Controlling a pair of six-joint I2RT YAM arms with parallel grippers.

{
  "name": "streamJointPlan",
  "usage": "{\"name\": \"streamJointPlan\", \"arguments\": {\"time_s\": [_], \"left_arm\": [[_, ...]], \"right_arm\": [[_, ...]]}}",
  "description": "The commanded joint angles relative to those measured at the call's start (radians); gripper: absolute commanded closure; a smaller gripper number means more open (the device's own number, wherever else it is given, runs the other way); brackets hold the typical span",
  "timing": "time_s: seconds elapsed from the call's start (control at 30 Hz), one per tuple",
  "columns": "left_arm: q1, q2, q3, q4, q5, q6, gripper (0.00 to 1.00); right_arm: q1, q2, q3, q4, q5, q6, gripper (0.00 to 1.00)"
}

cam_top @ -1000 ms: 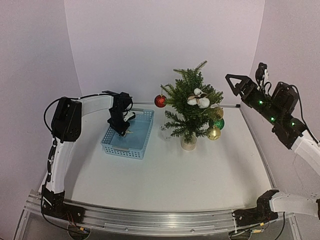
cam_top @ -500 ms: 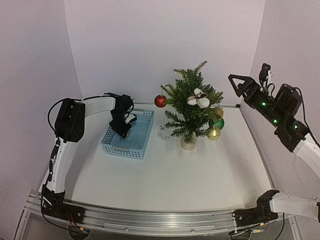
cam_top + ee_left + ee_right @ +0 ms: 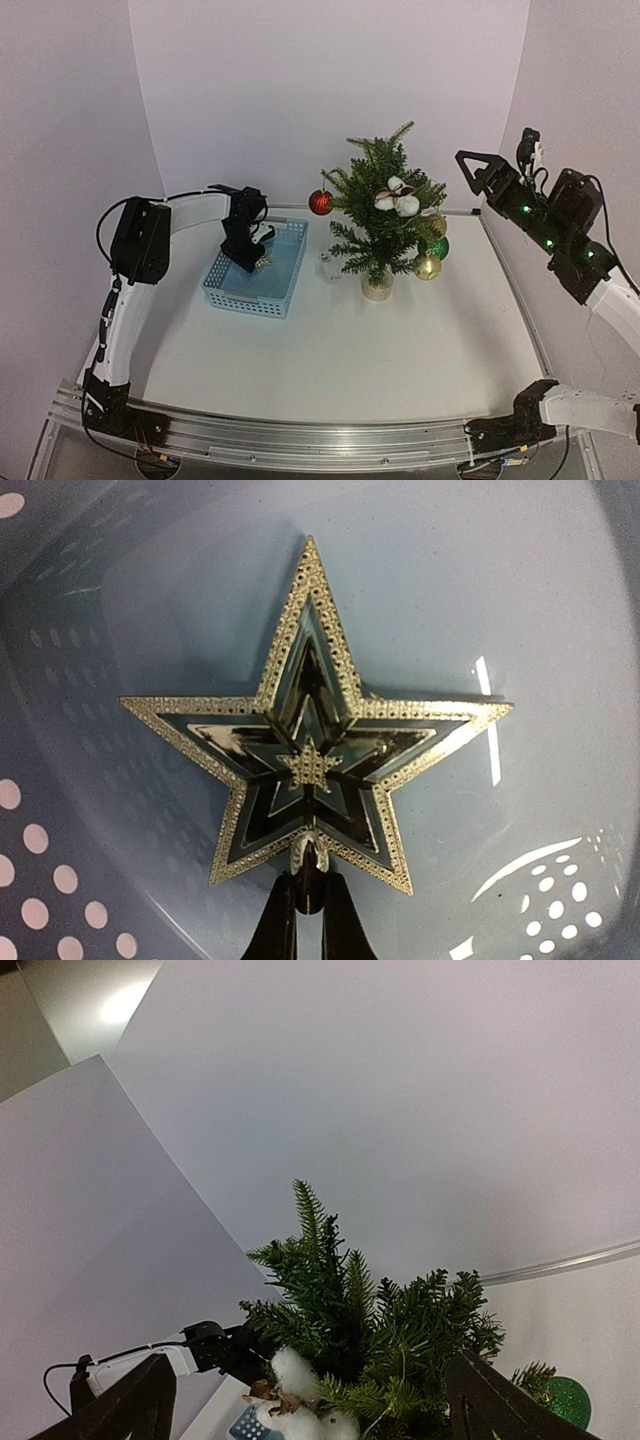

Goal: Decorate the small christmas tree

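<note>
Top external view, starting at the left: the left arm bends over from the table's near-left corner and dips the left gripper [image 3: 251, 260] into a pale blue perforated basket [image 3: 245, 300]. The basket sits on the white table [image 3: 400, 360], left of centre. Left wrist view shows the inside: the two dark fingers [image 3: 276, 930] are pressed together on the short stub at the bottom of a gold star [image 3: 315, 720], pinching it between them. The star is glittery along its edges, with mirrored panels and a smaller star at its heart, and its top point aims away from the gripper. Whether it rests on the basket's floor or is just off it I cannot tell

Just right of the basket stands the small christmas tree [image 3: 385, 215], upright on its round pale base, towards the back of the table and about mid-width. A red bauble [image 3: 320, 202] hangs off a left-hand branch tip, and white cotton bolls [image 3: 397, 198] sit high in the middle. On the tree's right side hangs a green bauble [image 3: 436, 246] with a gold bauble [image 3: 428, 266] just below it. A small clear ornament [image 3: 328, 264] shows low at the tree's left; hanging or resting, I cannot tell

Further right, the right gripper [image 3: 467, 171] hangs in the air about level with the treetop, apart from the branches, its jaws spread wide with nothing between them. Right wrist view looks between both fingertips at the tree's crown, the cotton bolls and the green bauble
</note>
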Motion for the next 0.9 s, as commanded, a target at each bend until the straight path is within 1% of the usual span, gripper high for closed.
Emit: {"name": "streamJointPlan", "arguments": {"time_s": [0.0,0.13,0.3,0.43,0.57,0.6,0.67,0.73,0.77,0.87], "left_arm": [[0.016,-0.087,0.025,0.059,0.067,-0.032,1.00],[0.021,-0.160,0.039,0.067,0.073,-0.034,1.00],[0.023,-0.292,0.073,0.094,0.064,-0.026,1.00],[0.023,-0.397,0.152,0.118,0.083,0.013,1.00],[0.004,-0.528,0.165,0.212,0.122,0.074,1.00],[-0.013,-0.554,0.161,0.258,0.116,0.095,1.00],[-0.076,-0.600,0.163,0.317,0.052,0.156,1.00],[-0.136,-0.608,0.199,0.348,0.009,0.191,1.00],[-0.157,-0.606,0.222,0.352,0.007,0.193,1.00],[-0.211,-0.602,0.289,0.366,0.007,0.183,1.00]], "right_arm": [[-0.003,0.011,0.038,0.019,-0.008,-0.013,0.07],[-0.002,0.034,0.075,0.019,-0.030,-0.001,0.07],[-0.002,0.092,0.184,-0.021,-0.035,0.020,0.08],[-0.003,0.187,0.366,-0.060,-0.106,0.044,0.12],[0.004,0.339,0.569,-0.069,-0.218,0.100,0.20],[0.018,0.380,0.627,-0.074,-0.248,0.109,0.21],[0.095,0.465,0.758,-0.095,-0.250,0.063,0.22],[0.218,0.557,0.873,-0.149,-0.199,-0.036,0.22],[0.257,0.598,0.926,-0.191,-0.169,-0.067,0.22],[0.342,0.674,1.010,-0.224,-0.096,-0.117,0.22]]}}
